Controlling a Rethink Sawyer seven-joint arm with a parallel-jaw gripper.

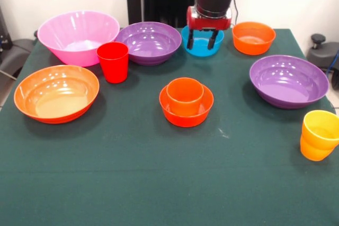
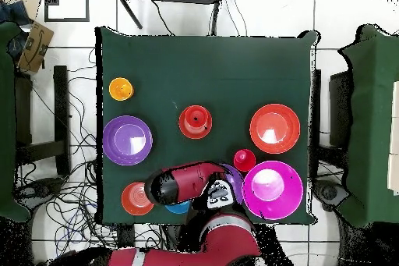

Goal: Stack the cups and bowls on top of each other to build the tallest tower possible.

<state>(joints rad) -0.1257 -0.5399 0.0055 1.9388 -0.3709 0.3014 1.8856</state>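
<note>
My gripper (image 1: 201, 43) is open and empty, its fingers (image 1: 189, 42) hanging right over the small blue bowl (image 1: 202, 49) at the table's far side. Whether they touch it I cannot tell. An orange cup (image 1: 185, 95) stands upright inside a small orange bowl (image 1: 186, 114) at the table's middle, and shows from above in the overhead view (image 2: 195, 120). A red cup (image 1: 113, 62) stands left of it. A yellow-orange cup (image 1: 320, 135) stands near the right edge. In the overhead view my arm (image 2: 183, 183) hides most of the blue bowl (image 2: 178, 207).
Two wide purple bowls (image 1: 150, 42) (image 1: 288, 80), a large pink bowl (image 1: 78, 35), a large orange bowl (image 1: 56, 92) and a second small orange bowl (image 1: 253, 37) ring the table (image 1: 159, 183). Other tables stand beside the table's edges.
</note>
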